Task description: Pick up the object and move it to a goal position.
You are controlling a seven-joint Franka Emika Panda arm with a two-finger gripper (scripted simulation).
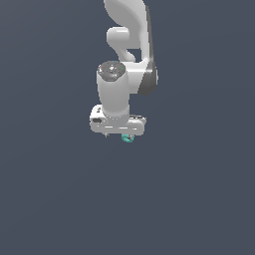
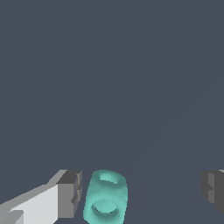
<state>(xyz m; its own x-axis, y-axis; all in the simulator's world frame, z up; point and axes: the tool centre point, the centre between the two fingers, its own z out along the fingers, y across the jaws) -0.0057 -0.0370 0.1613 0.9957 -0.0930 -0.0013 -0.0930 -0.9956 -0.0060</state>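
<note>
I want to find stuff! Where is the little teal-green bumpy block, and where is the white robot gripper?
Small teal-green bumpy block [image 2: 105, 197]: wrist view, on its ringed front face.
White robot gripper [image 2: 141, 192]: wrist view, open gap midway between its grey fingertips.

The block [image 2: 105, 197] lies between the gripper's [image 2: 142, 192] fingers [image 2: 70, 194]. It sits just beside one, well apart from the other.

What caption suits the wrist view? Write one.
Open gripper straddling a small teal block, which sits nearer one finger.

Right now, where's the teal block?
The teal block sits between the open pincer fingers, close beside one finger; in the exterior view it peeks from under the pincer.
</note>
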